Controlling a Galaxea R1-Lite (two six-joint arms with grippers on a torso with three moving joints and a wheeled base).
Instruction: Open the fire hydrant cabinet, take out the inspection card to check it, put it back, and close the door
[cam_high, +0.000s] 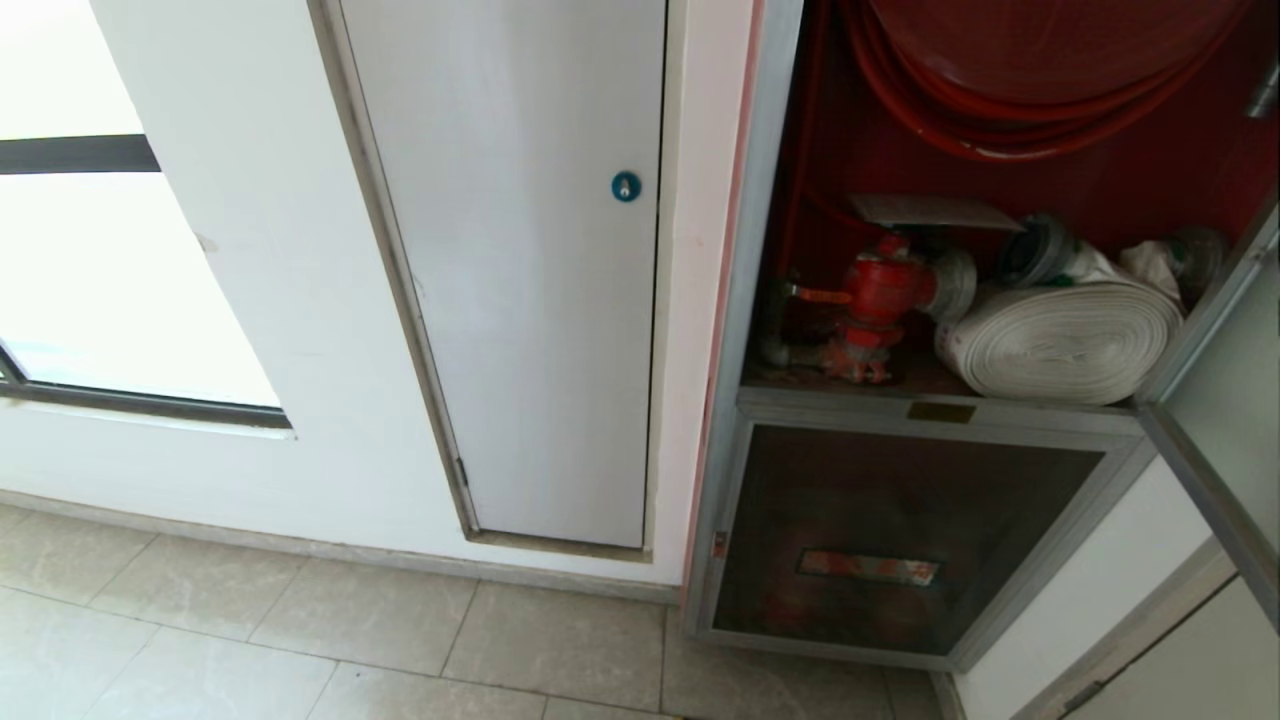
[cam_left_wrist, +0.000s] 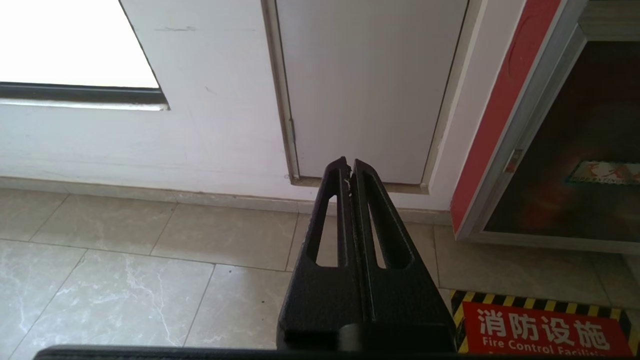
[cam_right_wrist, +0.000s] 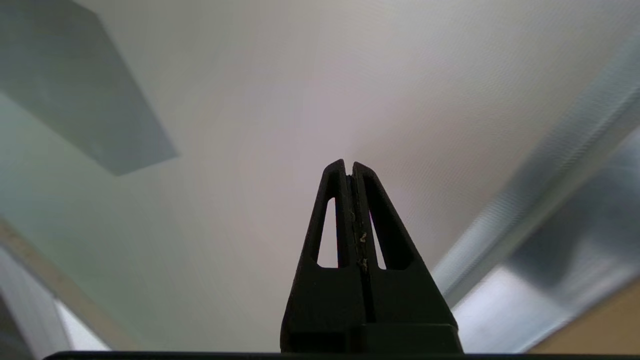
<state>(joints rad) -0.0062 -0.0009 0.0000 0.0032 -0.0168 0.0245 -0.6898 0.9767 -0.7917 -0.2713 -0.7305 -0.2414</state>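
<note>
The cabinet (cam_high: 760, 300) mouth stands unobstructed from the front. Inside, the valve (cam_high: 880, 300) and rolled hose (cam_high: 1060, 340) fill the floor, touching; the hose reel (cam_high: 1040, 70) crowds the top. Between them lies a free band, holding the card (cam_high: 930, 212) above the valve. The open door (cam_high: 1215, 400) flanks the cabinet's right side.

Setting: corridor or lobby of a public or commercial building.
Floor: beige polished stone tiles (cam_left_wrist: 110, 280).
Wall: white plaster with a flush white service panel (cam_high: 530, 300) with a round blue lock (cam_high: 626, 186).
Fire equipment: grey metal-framed wall cabinet with red interior (cam_high: 850, 140), red hydrant valve (cam_high: 880, 300), white rolled hose (cam_high: 1065, 340).
Marking: red floor sign with hazard stripes, "Fire Control" (cam_left_wrist: 542, 327).
</note>
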